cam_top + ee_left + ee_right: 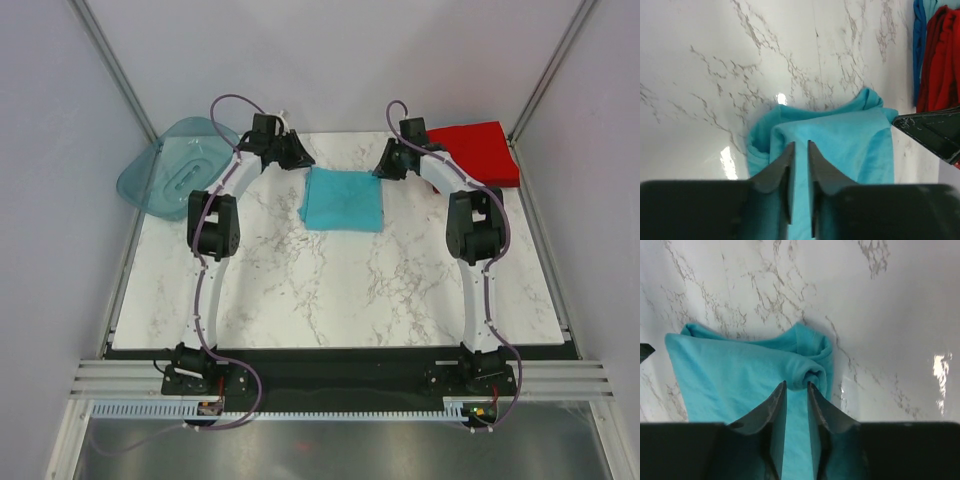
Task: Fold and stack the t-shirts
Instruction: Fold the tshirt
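Turquoise soft cloth t-shirt (345, 200) sits folded at 12 o'clock on the marble surface (300, 290). Left fingers (298, 158) are at its 10 o'clock corner, right fingers (388, 163) its 2 o'clock corner. Bright red folded t-shirt (480, 150) is off at 2 o'clock, right arm's closer.

Turquoise shirt (840, 145): near part hidden behind left pincer (800, 144), cut by frame bottom. Same in right wrist view, behind right pincer (796, 383). Whether either pincer nips cloth: cannot tell. Overhead, pincer tips at turquoise shirt's far corners hidden under wrists. Red shirt (480, 140), right of turquoise shirt: near-left part under right arm.
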